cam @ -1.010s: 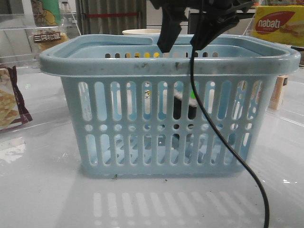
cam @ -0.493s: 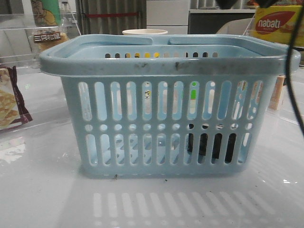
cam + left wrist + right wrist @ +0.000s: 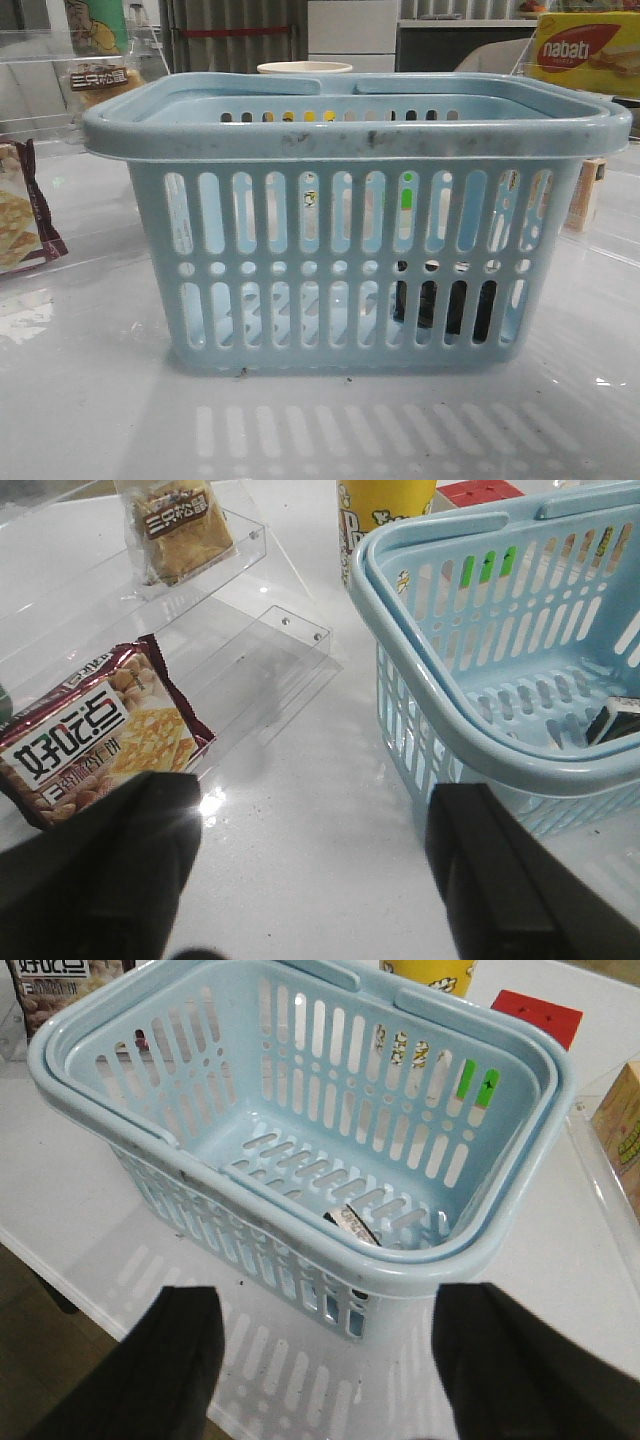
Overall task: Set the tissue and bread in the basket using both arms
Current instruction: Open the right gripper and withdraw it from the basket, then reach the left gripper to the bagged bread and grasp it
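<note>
Basket (image 3: pixel 350 130) in light blue sits square in the middle of the white table (image 3: pixel 90 400), handles folded down along its thick, scuffed rim. Through the slots near its right end, low down, I can make out the tissue (image 3: pixel 445 310), a small black pack on the floor of the basket; from the right wrist view it lies tucked against the near wall, partly hidden under the rim, and the left wrist view catches only one corner of it. Off to the left, the bread (image 3: pixel 178 530) in its clear wrap with the dark label rests on a clear plastic stand (image 3: pixel 215 630), well apart from the basket. Just below that stand a maroon-edged cracker packet (image 3: pixel 95 730) stands propped against it. A yellow cup (image 3: pixel 385 510) stands just behind the basket, and a yellow nabati box (image 3: pixel 585 50) sits at the back right. The left gripper (image 3: pixel 310 880) hangs over bare table between the cracker packet and the basket, its fingers spread wide with nothing between them. The right gripper (image 3: pixel 325 1360) hovers above the basket's near side, likewise spread apart and empty.
</note>
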Motion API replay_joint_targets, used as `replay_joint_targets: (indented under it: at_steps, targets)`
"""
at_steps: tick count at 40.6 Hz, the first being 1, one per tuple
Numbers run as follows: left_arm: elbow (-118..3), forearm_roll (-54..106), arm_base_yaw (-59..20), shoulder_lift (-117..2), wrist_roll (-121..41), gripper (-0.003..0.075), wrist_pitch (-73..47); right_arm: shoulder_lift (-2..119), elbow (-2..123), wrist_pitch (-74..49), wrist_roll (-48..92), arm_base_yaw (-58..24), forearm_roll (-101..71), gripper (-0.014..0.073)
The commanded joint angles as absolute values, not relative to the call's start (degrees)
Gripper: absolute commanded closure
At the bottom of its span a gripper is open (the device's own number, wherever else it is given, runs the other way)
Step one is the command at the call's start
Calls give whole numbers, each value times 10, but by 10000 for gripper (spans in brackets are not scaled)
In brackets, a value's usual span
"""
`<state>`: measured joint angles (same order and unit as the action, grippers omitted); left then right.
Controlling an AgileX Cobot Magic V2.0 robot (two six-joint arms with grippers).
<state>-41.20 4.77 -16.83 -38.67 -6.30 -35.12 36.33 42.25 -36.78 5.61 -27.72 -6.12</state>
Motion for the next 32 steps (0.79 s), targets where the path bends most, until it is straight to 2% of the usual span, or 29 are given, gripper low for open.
replay_joint_targets:
  at_steps: [1,8,10,32]
  targets:
    - [-441,51,-172,-419,-63,176,-295,354,437,-329,62,-278,-66,43]
    - [-492,44,-172,-520,-63,60,-292,354,437,-331,62,-278,-66,43]
    - [-512,38,-172,-554,-63,46,-291,354,437,-331,62,-278,-66,43]
    - [-830,28,-68,-925,-63,45,-285,354,437,-331,62,-278,-66,43]
